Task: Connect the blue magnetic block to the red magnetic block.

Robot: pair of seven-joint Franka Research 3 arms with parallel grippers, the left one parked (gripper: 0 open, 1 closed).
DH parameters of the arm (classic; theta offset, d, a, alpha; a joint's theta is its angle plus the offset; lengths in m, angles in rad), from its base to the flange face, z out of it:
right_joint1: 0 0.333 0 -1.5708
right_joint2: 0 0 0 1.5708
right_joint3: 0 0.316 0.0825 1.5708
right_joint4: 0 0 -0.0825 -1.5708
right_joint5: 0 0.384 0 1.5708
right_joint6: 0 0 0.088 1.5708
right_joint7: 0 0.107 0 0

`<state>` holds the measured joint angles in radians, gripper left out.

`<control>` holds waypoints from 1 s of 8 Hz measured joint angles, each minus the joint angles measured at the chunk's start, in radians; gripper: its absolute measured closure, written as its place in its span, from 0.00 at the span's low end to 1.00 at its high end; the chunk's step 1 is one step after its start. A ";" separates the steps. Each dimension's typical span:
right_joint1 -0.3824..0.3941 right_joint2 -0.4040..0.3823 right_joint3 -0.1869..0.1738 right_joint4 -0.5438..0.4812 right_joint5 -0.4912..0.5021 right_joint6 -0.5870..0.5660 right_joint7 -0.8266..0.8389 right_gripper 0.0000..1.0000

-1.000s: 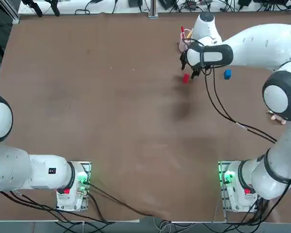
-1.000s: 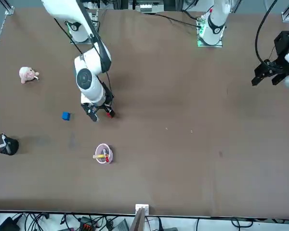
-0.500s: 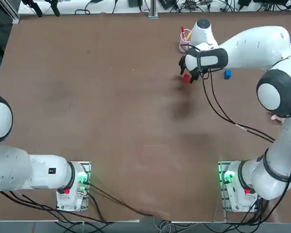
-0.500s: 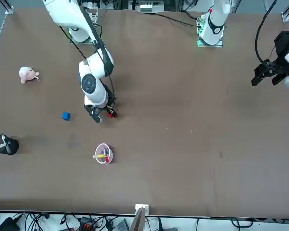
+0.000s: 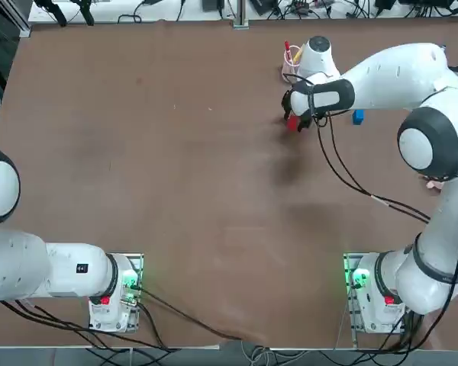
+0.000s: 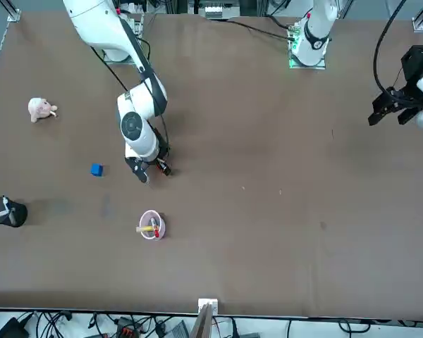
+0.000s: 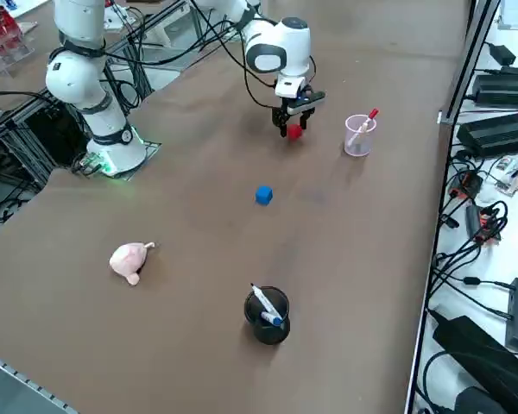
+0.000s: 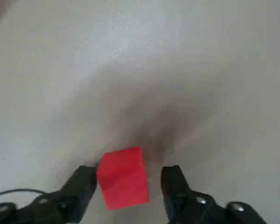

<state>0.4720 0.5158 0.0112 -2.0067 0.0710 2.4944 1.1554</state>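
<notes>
The right gripper was open, pointed down over the brown table, its two fingers standing apart on either side of the red block. A strip of table showed between the block and one finger, while the other finger was right beside the block; whether that finger touched it, I cannot tell. The block was not gripped. It lay in the far right part of the table as the robot faced it, partly covered by the gripper in the top view. The blue block sat on the table to the robot's right of the red one, well apart from it, so the two blocks were not joined. The working arm reached out from its base and bent back toward the red block, with dark cables hanging in loops along it. Farther from the robot than the red block stood a small pale cup holding pens, among them a red one and a yellow one. A black pen holder stood on the table farther to the robot's right than the blue block, with white markers leaning in it. A pink plush toy lay on the table, nearer the robot's side than the blue block and farther to the right.
</notes>
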 joint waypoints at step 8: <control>-0.098 -0.161 -0.167 0.020 0.003 -0.155 0.378 0.51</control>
<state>0.3738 0.3552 -0.1553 -1.9872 0.0739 2.3395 1.5331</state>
